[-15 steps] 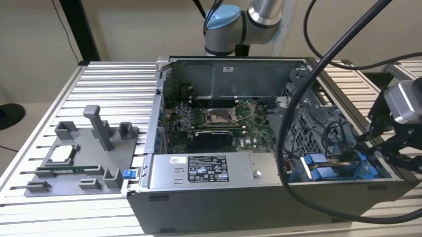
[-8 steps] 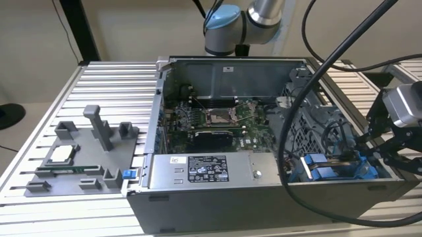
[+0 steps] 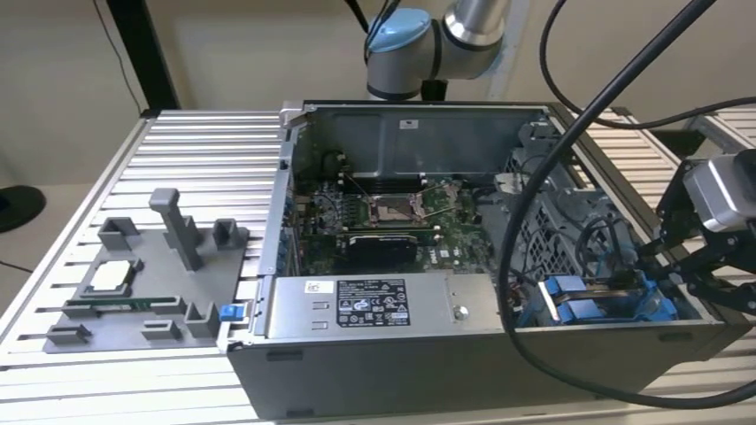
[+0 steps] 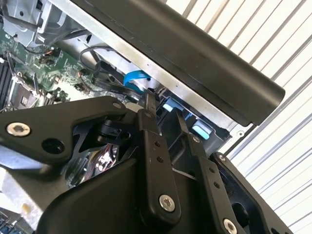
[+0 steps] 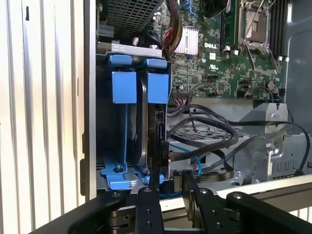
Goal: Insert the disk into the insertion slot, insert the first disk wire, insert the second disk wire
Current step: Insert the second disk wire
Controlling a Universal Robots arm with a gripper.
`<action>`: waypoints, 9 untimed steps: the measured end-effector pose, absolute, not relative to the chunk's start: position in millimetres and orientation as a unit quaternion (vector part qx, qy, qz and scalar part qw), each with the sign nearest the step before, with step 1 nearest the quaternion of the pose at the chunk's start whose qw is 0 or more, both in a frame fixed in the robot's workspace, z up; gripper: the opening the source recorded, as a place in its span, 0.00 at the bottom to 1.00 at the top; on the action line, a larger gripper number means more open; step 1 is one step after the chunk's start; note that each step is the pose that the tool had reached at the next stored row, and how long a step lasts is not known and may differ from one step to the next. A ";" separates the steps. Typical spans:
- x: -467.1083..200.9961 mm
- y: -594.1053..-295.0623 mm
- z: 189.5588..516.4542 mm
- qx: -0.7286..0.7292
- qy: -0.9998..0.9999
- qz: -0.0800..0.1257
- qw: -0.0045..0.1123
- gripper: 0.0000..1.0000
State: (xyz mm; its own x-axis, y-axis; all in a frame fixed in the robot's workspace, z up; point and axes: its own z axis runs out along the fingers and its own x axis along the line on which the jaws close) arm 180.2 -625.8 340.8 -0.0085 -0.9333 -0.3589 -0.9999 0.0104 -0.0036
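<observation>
The disk (image 5: 152,122) stands on edge in the insertion slot (image 5: 116,48), clipped in a blue carrier (image 5: 157,87) beside a second blue carrier (image 5: 124,87). A thin blue wire (image 5: 187,148) and black wires (image 5: 209,122) run from the case floor to the disk's near edge. My gripper (image 5: 170,178) hovers just outside that edge and is open, with nothing between its black fingers (image 5: 148,204). In the exterior view the gripper (image 3: 667,274) sits at the case's right wall, next to the blue bay (image 3: 597,301). The second wrist view shows the gripper (image 4: 165,109) below the blue wire (image 4: 134,78).
The open grey computer case (image 3: 390,372) lies on a slatted metal table (image 3: 201,142), with a motherboard (image 3: 390,212) and a grey power-supply box (image 3: 372,305) inside. A grey parts fixture (image 3: 142,283) stands at the exterior view's left. Thick black cables (image 3: 532,221) hang across the case.
</observation>
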 end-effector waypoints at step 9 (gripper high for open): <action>180.3 -625.8 338.7 -0.692 0.698 0.126 0.135 1.00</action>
